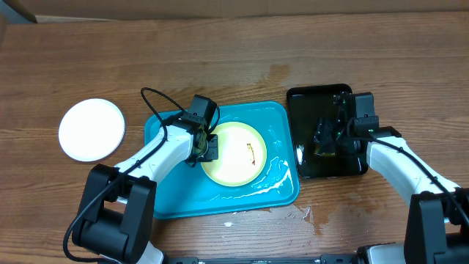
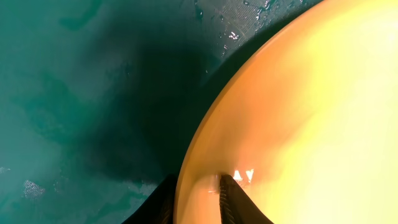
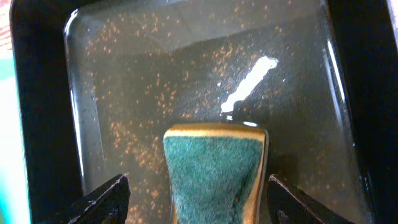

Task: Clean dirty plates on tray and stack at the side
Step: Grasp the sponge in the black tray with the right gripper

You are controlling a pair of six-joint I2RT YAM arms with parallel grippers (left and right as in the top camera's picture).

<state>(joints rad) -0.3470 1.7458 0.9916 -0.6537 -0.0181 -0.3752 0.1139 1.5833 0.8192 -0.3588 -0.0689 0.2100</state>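
A pale yellow-green plate (image 1: 234,152) with a small brown smear lies in the turquoise tray (image 1: 168,198). My left gripper (image 1: 205,144) is partly open at the plate's left rim; the left wrist view shows both fingers (image 2: 198,199) apart on either side of the rim of the plate (image 2: 311,112) above the tray (image 2: 74,93). A white plate (image 1: 91,129) sits on the table at the left. My right gripper (image 1: 327,138) is open over the black tray (image 1: 308,99). In the right wrist view a green-and-yellow sponge (image 3: 214,171) lies between the open fingers (image 3: 198,200), untouched.
The black tray (image 3: 186,68) holds shallow water with brown specks. Water is pooled in the turquoise tray's front right corner (image 1: 275,180), and some drops lie on the table in front (image 1: 304,214). A cardboard wall runs along the back.
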